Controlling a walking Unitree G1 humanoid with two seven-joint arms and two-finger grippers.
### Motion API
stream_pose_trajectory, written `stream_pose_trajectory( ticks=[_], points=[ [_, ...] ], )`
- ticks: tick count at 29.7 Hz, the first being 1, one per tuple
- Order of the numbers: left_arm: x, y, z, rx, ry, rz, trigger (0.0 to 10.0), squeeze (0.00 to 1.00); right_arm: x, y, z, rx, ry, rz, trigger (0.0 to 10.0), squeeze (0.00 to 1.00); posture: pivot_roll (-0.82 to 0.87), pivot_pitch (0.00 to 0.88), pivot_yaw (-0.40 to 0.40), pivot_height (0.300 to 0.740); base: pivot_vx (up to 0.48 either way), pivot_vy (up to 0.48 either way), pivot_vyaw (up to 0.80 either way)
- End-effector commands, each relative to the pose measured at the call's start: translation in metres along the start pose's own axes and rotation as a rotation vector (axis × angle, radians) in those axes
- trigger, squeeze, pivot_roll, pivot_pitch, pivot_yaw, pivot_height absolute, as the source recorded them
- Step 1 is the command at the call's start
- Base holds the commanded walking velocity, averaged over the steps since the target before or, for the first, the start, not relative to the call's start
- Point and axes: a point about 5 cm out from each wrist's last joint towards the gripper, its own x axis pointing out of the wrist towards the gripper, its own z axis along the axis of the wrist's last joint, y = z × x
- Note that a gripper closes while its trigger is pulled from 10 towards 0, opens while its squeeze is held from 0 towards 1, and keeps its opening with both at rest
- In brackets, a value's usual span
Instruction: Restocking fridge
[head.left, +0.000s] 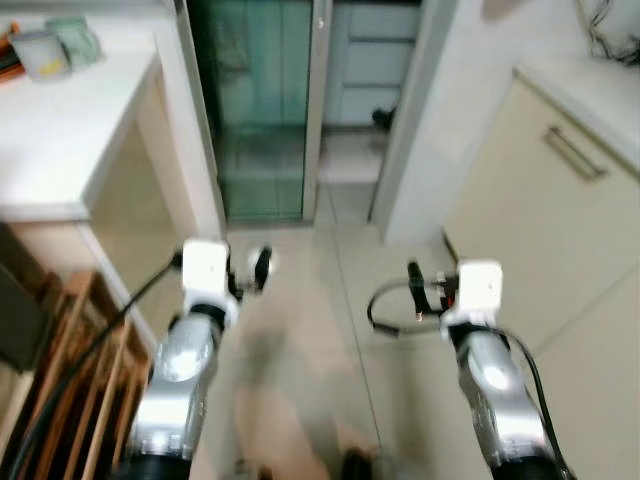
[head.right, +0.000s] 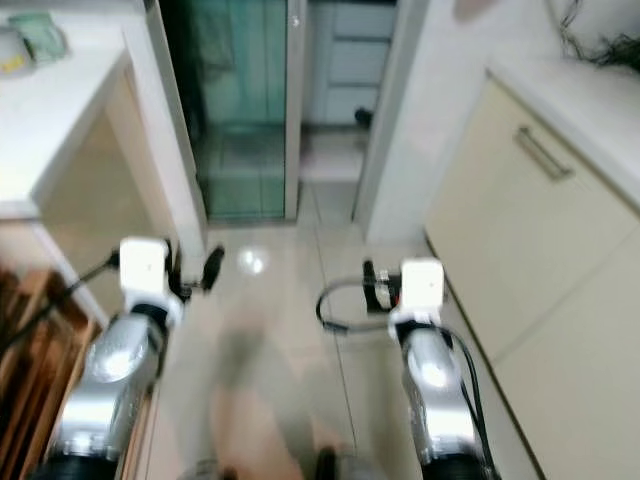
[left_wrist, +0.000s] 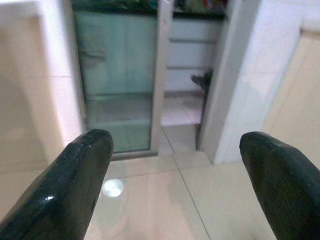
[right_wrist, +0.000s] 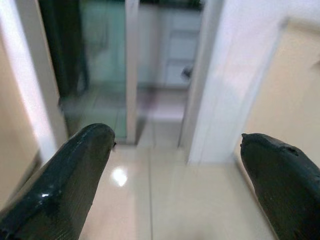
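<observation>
- Currently both arms reach forward over the tiled floor, the left hand and right hand each spread wide and carrying nothing.
- No fridge can be made out; a glass sliding door stands ahead, between the white worktop and cream cabinets.
- Judging by the blur, this is a walking step: keep to the middle of the passage, hands clear of both sides.

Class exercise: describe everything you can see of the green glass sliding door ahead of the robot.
The glass door stands upright at the far end of the tiled floor, ahead of both arms. Its panel looks like translucent green-tinted glass in a pale, metal-looking frame. Beside it on the robot's right an opening shows a further room. Nothing touches it; the left claw is open and empty.
</observation>
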Motion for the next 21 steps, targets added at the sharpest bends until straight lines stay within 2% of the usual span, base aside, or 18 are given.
stream_pose_trajectory(
  ticks=[1, 6, 19, 21],
  points=[
    [0.002, 0.007, 0.015, -0.036, -0.067, 0.045, 10.0, 0.0, 0.005, -0.001, 0.021, -0.009, -0.109, -0.012, 10.0, 1.0, -0.09, 0.0, -0.016, 0.727, -0.48, 0.0, 0.0],
    [0.004, 0.01, 0.02, -0.049, -0.083, 0.067, 10.0, 0.0, 0.007, 0.003, 0.025, -0.009, -0.121, 0.016, 10.0, 1.0, -0.09, 0.0, -0.021, 0.727, -0.48, 0.0, 0.0],
    [0.001, 0.005, 0.017, -0.022, -0.075, 0.054, 10.0, 0.0, 0.002, 0.014, 0.009, 0.005, -0.052, 0.087, 10.0, 1.0, -0.08, 0.0, -0.023, 0.727, -0.48, 0.0, 0.0],
    [0.002, 0.005, 0.017, -0.042, -0.075, 0.053, 10.0, 0.0, 0.004, 0.014, 0.005, 0.005, -0.029, 0.081, 10.0, 1.0, -0.08, 0.0, -0.024, 0.727, -0.48, 0.0, 0.0]
  ],
)
